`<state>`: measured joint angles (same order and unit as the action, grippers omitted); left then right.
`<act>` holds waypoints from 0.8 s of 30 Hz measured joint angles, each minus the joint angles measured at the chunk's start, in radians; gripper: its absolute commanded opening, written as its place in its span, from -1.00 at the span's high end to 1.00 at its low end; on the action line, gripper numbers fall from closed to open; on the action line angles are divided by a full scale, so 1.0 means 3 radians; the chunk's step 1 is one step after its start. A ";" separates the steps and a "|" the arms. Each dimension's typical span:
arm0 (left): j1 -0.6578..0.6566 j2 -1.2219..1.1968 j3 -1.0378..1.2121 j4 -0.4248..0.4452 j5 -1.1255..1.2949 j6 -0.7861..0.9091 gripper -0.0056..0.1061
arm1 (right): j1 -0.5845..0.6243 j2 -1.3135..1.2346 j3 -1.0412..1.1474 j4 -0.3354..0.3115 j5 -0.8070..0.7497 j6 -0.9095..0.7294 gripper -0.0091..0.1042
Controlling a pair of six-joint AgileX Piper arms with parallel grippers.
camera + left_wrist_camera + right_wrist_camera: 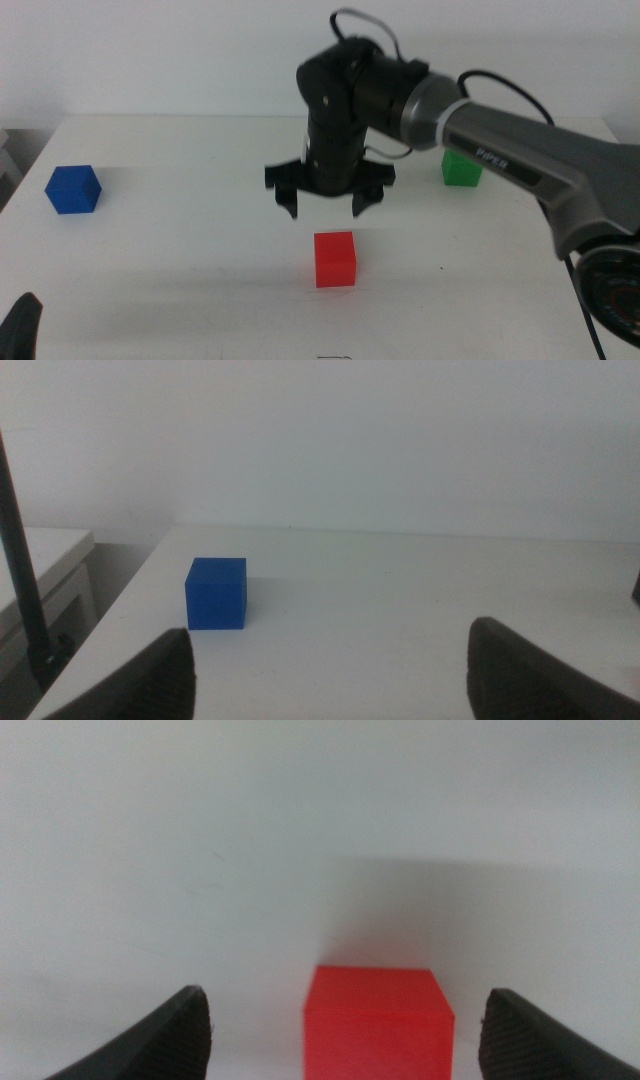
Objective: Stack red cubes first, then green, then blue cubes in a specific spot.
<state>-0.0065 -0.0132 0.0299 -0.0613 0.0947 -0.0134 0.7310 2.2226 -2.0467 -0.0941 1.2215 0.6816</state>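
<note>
Right end effector [325, 205] hangs open above the counter [200, 250], with the red cube [335, 259] just below its jaws, not touching. Green cube [461, 167] sits behind it. Left end effector [330, 670], open, faces the blue cube [215, 593].

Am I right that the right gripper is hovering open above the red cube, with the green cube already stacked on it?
Not quite. The right gripper does hover open above the red cube, but nothing is stacked on it. The middle view shows the green cube resting on the table behind the arm, apart from the red cube. The right wrist view shows its top bare.
</note>
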 measured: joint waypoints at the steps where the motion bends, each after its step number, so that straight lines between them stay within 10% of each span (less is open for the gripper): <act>1: 0.0000 0.0000 0.0000 0.0000 0.0000 0.0000 -0.75 | 0.0000 -0.0023 -0.0036 -0.0008 0.0000 -0.0011 -0.82; 10: 0.0000 0.0000 0.0000 0.0000 0.0000 0.0000 -0.75 | -0.0046 -0.0307 -0.0246 -0.0650 0.0053 -0.0113 -0.82; 24: 0.0000 0.0000 0.0000 0.0000 0.0000 0.0000 -0.75 | -0.1259 -0.0195 -0.0643 -0.0424 0.0062 -0.0650 -0.82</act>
<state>-0.0065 -0.0132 0.0299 -0.0613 0.0947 -0.0134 0.3534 2.1640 -2.2396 -0.2212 1.2403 0.4866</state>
